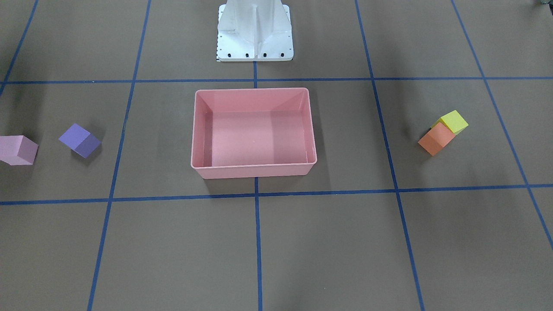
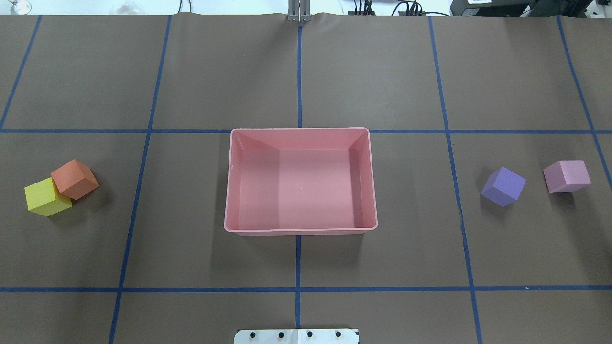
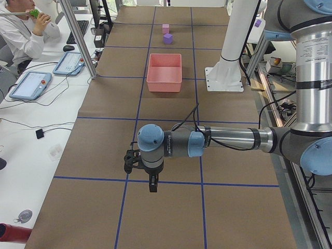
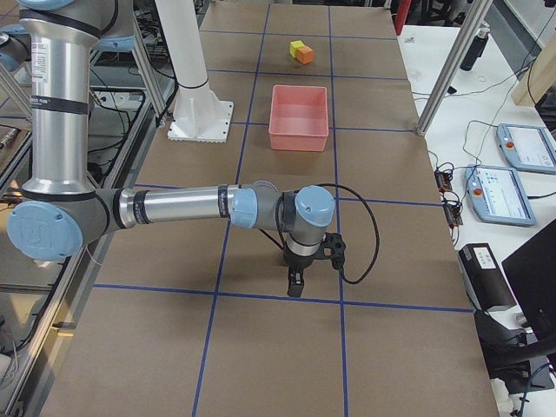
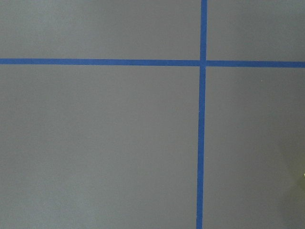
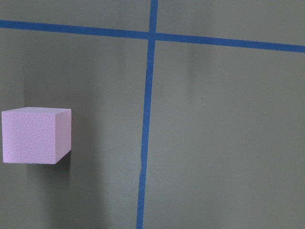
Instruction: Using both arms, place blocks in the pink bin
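At worktop [image 2: 191, 71] centre we see the bin [image 2: 300, 139], in front of the base mount [image 1: 255, 34], with all four cubes on the worktop outside it. On the robot's left, the yellow cube [image 2: 45, 198] and orange cube [image 2: 75, 178] touch, orange being nearer the bin and farther from the robot. On its right, the purple cube [image 2: 503, 186] and pink cube [image 2: 567, 176] sit near each other but apart, purple closer to the bin. Both pairs are well apart from the bin. We only get the left tool [image 3: 153, 188] and right tool [image 4: 295, 289] in the side views, each pointing down over the worktop at its own end. We cannot tell whether either is wide or narrow. Right wrist view has the pink cube beside a tape line [image 6: 145, 119]. Left wrist view is just worktop and crossed tape.
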`<state>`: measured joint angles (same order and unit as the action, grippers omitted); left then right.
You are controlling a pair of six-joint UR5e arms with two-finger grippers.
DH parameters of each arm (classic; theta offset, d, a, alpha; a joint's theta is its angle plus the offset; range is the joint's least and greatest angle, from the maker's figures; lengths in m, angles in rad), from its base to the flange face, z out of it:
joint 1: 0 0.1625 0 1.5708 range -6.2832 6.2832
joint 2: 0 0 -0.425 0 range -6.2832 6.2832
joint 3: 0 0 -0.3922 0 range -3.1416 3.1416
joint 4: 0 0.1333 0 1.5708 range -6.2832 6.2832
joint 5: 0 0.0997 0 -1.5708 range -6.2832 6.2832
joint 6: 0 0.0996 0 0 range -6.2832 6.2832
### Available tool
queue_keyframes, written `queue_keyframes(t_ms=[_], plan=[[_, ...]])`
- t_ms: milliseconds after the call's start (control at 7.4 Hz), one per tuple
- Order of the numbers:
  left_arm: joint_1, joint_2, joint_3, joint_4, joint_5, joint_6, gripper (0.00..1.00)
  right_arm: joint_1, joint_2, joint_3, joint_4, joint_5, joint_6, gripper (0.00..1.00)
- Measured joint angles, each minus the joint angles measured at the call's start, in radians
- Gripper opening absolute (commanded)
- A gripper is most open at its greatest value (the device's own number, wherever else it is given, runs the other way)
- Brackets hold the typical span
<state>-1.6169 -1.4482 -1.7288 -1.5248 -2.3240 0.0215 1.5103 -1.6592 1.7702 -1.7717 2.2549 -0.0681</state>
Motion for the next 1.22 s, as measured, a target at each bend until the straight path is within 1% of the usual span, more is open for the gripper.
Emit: queue_keyframes(t_ms=[405, 676, 946, 1216], plan=[[0.003, 0.005, -0.027, -0.002, 0.0, 0.0, 1.0, -0.003, 0.019, 0.006, 0.001, 0.002, 0.001, 1.0], [0.008, 0.005, -0.054, -0.006, 0.001, -0.002, 1.0, -0.028, 0.053, 0.006, 0.001, 0.004, 0.01, 1.0], [0.011, -0.024, -0.067, -0.019, 0.003, -0.01, 1.0, -0.047, 0.104, 0.004, 0.001, 0.004, 0.012, 1.0], [0.015, -0.075, -0.054, -0.048, 0.002, -0.01, 1.0, -0.057, 0.143, 0.006, 0.015, 0.003, 0.009, 1.0]])
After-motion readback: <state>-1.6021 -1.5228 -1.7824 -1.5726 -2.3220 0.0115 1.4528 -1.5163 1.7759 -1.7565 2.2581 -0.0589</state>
